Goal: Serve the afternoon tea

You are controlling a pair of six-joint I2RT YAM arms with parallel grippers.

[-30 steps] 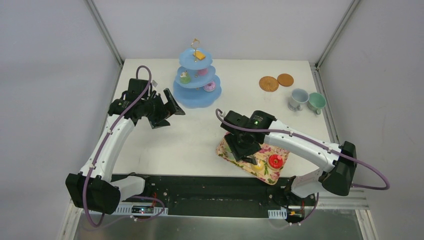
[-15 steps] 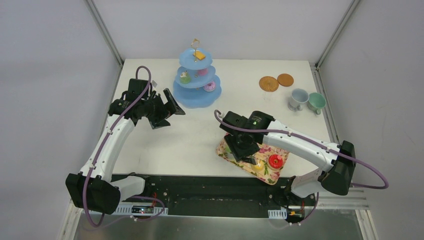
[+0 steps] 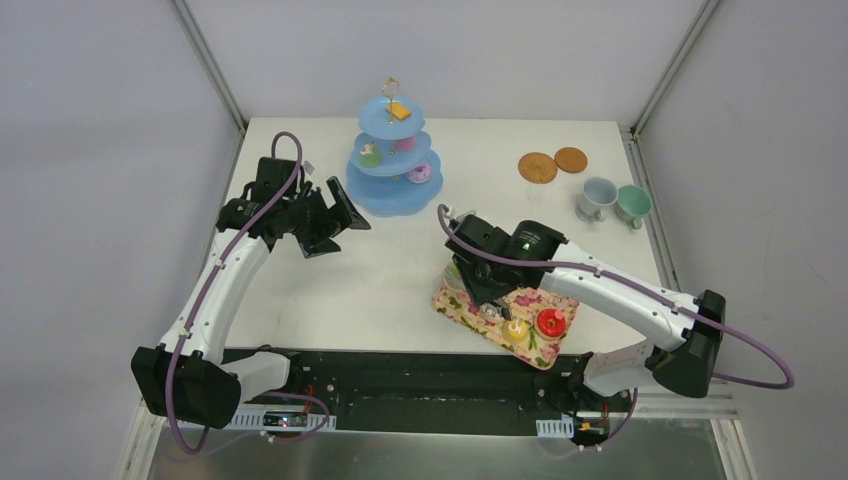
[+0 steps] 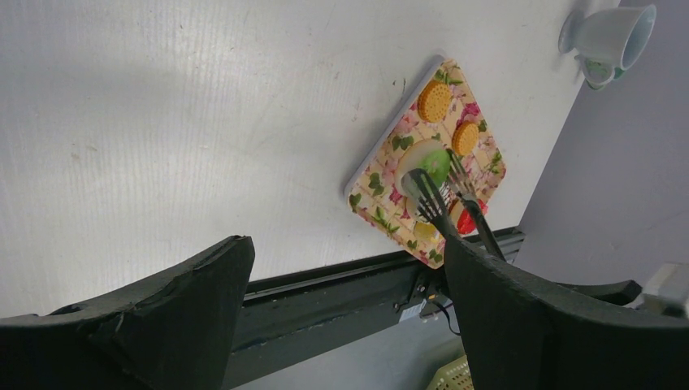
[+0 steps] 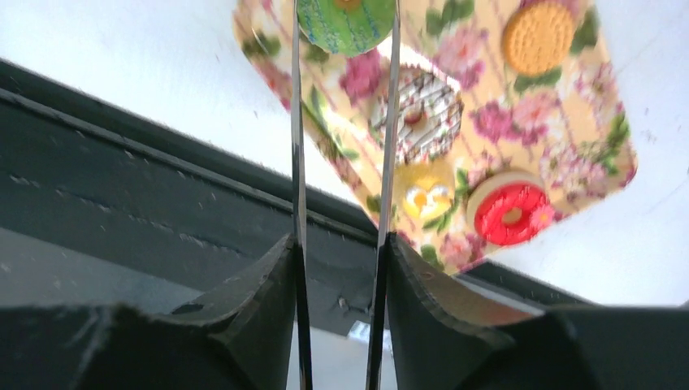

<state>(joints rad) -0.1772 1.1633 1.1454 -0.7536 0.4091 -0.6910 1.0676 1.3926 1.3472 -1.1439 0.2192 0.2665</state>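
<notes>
The right gripper (image 5: 337, 252) is clenched on thin tongs (image 5: 294, 162), whose 2 tips pinch the green donut (image 5: 345, 20) at one end of the tray (image 5: 605, 130). I cannot tell whether the donut is lifted. A striped donut (image 5: 416, 106), a red donut (image 5: 509, 213), a cupcake (image 5: 428, 197) and a biscuit (image 5: 538, 38) lie on the tray, which sits at the table's (image 3: 380, 270) near edge beside the black rail (image 5: 122, 162). The left gripper (image 4: 348, 248) is spread and empty near the stand (image 3: 392, 160), with bare tabletop between stand and tray.
</notes>
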